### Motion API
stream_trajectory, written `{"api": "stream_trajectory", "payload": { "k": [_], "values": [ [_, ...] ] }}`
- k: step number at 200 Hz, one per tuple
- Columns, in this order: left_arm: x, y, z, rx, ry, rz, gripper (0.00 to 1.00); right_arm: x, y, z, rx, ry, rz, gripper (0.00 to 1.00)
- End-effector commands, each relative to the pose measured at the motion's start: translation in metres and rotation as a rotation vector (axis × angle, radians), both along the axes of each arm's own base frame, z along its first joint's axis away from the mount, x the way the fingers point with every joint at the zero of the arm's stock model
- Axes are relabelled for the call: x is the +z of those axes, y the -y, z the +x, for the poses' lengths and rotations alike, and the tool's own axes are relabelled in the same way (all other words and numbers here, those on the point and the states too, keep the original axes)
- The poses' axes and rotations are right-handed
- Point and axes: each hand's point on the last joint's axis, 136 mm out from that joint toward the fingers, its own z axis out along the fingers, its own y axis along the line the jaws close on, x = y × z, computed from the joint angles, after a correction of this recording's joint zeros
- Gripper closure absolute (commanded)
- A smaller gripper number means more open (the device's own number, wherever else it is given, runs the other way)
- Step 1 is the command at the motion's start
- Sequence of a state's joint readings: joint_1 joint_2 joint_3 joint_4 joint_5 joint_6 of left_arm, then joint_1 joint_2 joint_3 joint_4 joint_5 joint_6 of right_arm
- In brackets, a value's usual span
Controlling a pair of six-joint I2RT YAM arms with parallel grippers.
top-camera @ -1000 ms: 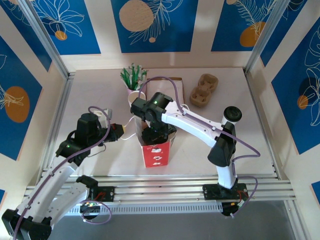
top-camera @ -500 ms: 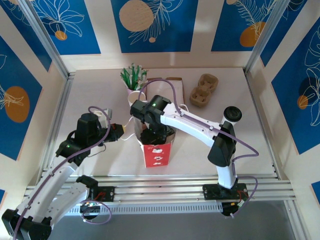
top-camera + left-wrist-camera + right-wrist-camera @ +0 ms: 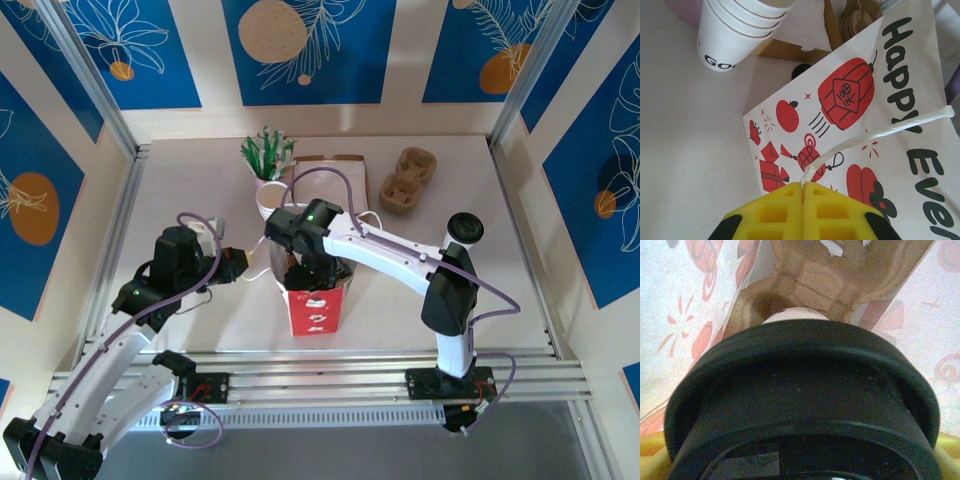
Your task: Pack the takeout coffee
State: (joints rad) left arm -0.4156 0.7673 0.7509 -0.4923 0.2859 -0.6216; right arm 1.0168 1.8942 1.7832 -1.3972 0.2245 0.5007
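Takeout coffee (image 3: 800,405), a white cup with a black lid, is down inside the paper bag (image 3: 313,312), between its red-and-white walls. Below the cup, at the bottom of the bag, lies a brown cardboard cup carrier (image 3: 840,270). It is hard to tell if the cup touches it. The right gripper (image 3: 306,272) goes into the open top of the bag. Its yellow fingers (image 3: 651,460) press on both sides of the black lid, so it holds the coffee. The left gripper (image 3: 802,186) is just beside the bag, on the bag's left side. Its jaws are squeezed together on the bag's white handle (image 3: 875,132), a thin loop that runs back to the bag. Behind the bag stands a stack of white cups (image 3: 735,30) with no lids. The bag stands upright on the table (image 3: 180,180).
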Motion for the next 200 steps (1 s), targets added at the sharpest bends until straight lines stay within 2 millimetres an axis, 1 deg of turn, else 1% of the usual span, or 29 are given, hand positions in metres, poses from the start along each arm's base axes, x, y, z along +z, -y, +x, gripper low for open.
{"api": "stream_trajectory", "payload": {
  "k": [1,82,200],
  "values": [
    [-0.003,0.001,-0.004,-0.012,-0.002,0.015,1.00,0.006,0.000,-0.008,-0.018,-0.021,0.036,0.16],
    [-0.004,0.002,-0.004,-0.015,-0.004,0.014,1.00,-0.006,0.004,-0.012,-0.031,-0.041,0.032,0.16],
    [-0.005,0.002,-0.004,-0.014,-0.007,0.016,1.00,-0.024,0.006,-0.014,-0.045,-0.066,0.036,0.16]
  ]
}}
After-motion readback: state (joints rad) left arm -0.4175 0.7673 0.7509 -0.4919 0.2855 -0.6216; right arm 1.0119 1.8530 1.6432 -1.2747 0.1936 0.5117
